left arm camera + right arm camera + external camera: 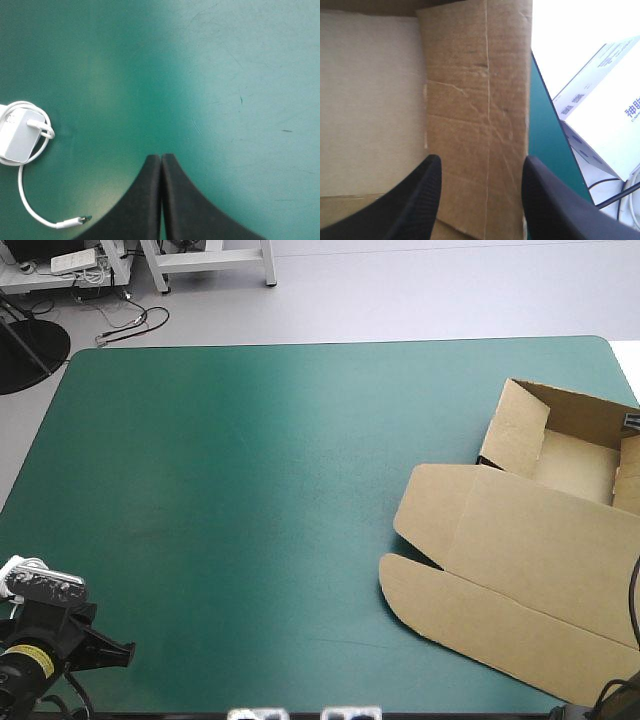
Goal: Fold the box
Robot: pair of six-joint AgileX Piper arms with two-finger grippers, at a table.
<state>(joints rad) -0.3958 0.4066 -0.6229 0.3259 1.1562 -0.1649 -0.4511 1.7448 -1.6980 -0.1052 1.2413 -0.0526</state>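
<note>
While spread, rt tool (481, 165) over box (470, 90)

Bare teal-green cover (250, 490) left and centre; box (520, 550) along right edge.

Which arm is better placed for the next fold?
Likely right: the right gripper stands open around a wall of the box; the left gripper is shut over the teal-green cover, far off.

I am holding my left gripper (161, 157) with jaws pressed together, my right gripper (481, 164) with jaws spread apart.
</note>
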